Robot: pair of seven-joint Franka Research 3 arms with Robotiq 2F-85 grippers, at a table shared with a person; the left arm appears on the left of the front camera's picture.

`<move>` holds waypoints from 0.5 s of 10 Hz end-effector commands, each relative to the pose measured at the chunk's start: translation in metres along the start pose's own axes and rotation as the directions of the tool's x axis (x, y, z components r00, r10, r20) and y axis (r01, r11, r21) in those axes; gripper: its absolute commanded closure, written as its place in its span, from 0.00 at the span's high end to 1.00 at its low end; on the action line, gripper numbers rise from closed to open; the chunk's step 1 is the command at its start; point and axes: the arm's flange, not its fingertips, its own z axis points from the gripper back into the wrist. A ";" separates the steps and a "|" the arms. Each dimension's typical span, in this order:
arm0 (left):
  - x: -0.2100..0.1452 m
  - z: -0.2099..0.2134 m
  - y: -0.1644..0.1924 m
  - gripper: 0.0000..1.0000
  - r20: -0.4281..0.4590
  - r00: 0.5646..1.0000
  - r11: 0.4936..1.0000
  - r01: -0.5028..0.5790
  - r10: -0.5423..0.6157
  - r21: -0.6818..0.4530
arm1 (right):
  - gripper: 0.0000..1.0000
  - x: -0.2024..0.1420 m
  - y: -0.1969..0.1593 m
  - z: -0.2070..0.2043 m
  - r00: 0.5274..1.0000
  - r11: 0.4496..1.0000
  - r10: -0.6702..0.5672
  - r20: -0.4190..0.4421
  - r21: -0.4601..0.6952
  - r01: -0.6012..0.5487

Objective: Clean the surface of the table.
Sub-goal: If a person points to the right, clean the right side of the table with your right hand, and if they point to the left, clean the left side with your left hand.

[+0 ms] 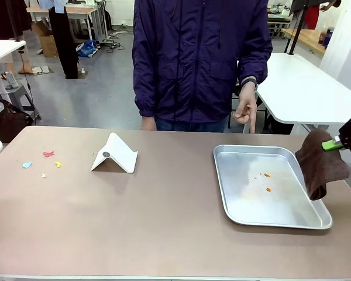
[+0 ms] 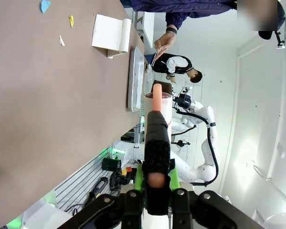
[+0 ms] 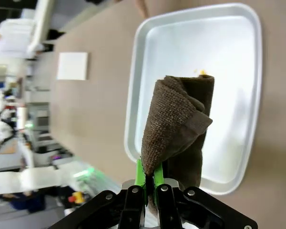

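Observation:
The brownish table (image 1: 164,222) carries several small coloured scraps (image 1: 48,154) near its left end. At the right edge my right gripper (image 1: 333,143) is shut on a brown cloth (image 1: 320,164) that hangs over the right rim of a silver tray (image 1: 245,193). In the right wrist view the folded cloth (image 3: 178,129) rises from that gripper (image 3: 150,179) above the tray (image 3: 190,43). My left gripper (image 2: 157,176) is shut on a black handle with an orange-pink tip (image 2: 157,95), held off the table's (image 2: 47,119) edge.
A white folded card (image 1: 116,154) stands left of centre. Orange crumbs (image 1: 267,175) lie in the tray. A person in a dark jacket stands at the far side, one hand (image 1: 246,111) pointing down behind the tray. White tables stand beyond.

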 end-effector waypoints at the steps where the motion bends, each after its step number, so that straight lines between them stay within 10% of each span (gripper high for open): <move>1: -0.001 -0.002 -0.003 0.00 0.019 1.000 1.000 0.011 -0.011 -0.022 | 0.07 0.001 0.001 -0.022 0.998 0.986 0.048 0.044 -0.164 -0.040; 5: -0.001 -0.002 -0.003 0.00 0.019 1.000 1.000 0.011 -0.011 -0.022 | 0.07 0.042 0.004 -0.065 0.998 0.954 0.060 0.003 -0.294 -0.056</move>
